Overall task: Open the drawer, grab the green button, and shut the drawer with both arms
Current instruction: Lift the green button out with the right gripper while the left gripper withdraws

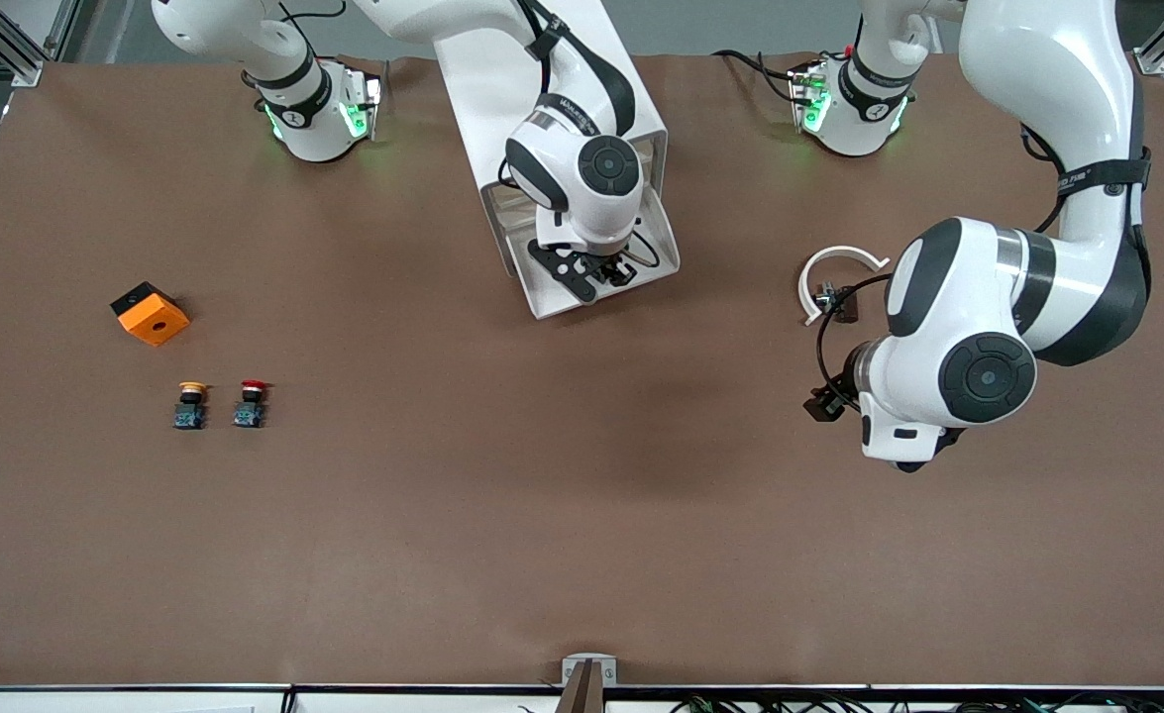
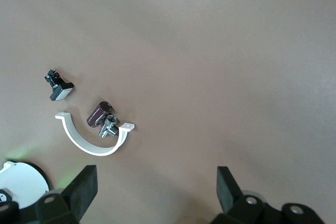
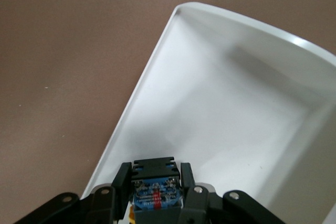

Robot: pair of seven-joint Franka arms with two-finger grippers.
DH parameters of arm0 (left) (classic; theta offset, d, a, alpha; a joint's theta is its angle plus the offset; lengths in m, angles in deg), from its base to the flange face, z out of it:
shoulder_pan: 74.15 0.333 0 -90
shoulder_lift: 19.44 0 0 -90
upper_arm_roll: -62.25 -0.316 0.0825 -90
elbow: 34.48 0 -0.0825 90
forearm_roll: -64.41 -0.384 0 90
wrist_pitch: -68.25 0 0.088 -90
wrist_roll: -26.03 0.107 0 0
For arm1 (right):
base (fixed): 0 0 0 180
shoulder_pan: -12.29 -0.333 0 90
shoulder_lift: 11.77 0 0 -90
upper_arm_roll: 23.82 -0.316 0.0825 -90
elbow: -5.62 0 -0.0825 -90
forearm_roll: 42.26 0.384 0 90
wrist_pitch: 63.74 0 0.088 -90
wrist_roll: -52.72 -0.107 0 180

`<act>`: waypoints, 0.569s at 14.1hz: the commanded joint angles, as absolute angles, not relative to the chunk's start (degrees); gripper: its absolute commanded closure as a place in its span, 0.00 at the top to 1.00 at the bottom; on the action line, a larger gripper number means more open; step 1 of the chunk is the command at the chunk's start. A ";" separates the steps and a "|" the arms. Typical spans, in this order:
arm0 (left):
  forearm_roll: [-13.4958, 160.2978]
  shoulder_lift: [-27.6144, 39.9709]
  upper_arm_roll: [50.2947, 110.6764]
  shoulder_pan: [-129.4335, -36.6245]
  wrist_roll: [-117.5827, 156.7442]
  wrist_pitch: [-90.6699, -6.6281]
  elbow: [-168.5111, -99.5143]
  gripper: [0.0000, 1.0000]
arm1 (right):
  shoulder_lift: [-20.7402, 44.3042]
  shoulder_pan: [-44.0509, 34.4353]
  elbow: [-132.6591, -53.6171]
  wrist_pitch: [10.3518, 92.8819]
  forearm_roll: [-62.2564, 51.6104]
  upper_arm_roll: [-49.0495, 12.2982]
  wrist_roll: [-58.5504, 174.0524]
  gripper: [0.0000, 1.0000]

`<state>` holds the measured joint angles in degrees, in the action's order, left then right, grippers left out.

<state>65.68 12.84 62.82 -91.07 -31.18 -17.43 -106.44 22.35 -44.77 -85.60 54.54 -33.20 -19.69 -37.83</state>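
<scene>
Brown desk [image 1: 582,555]. White drawer [image 1: 656,259], white cabinet [image 1: 502,89]. Arms white with black bands; black right end effector [image 1: 596,274] on a black-and-blue button [image 3: 155,190]. Orange block [image 1: 151,314] with black side, yellow-capped button [image 1: 190,404], red-capped button [image 1: 251,402]. White curved piece [image 1: 834,272].

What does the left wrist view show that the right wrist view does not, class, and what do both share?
Only the left wrist view: the open left pincer over a white curved clip, a brown cylinder and a small black part. Only the right wrist view: the right pincer shut on a button over the open drawer. Both: the brown table.
</scene>
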 commanded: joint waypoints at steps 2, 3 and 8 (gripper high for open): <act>64.85 12.02 64.88 -91.30 -23.14 -20.33 -107.25 1.00 | 20.14 -44.23 -85.00 52.11 -32.50 -18.82 -35.00 0.17; 65.11 12.20 64.97 -91.29 -18.05 -20.95 -107.68 1.00 | 19.53 -42.92 -83.43 49.49 -32.50 -18.73 -34.73 0.17; 67.31 12.64 68.47 -91.29 -9.48 -32.61 -115.40 1.00 | 19.26 -33.61 -72.97 35.68 -32.24 -18.73 -27.29 0.17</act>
<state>66.56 13.15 66.11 -91.34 -10.94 -27.03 -110.74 19.29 -37.79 -76.39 39.67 -33.20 -18.05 -31.69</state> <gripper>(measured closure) 0.000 0.577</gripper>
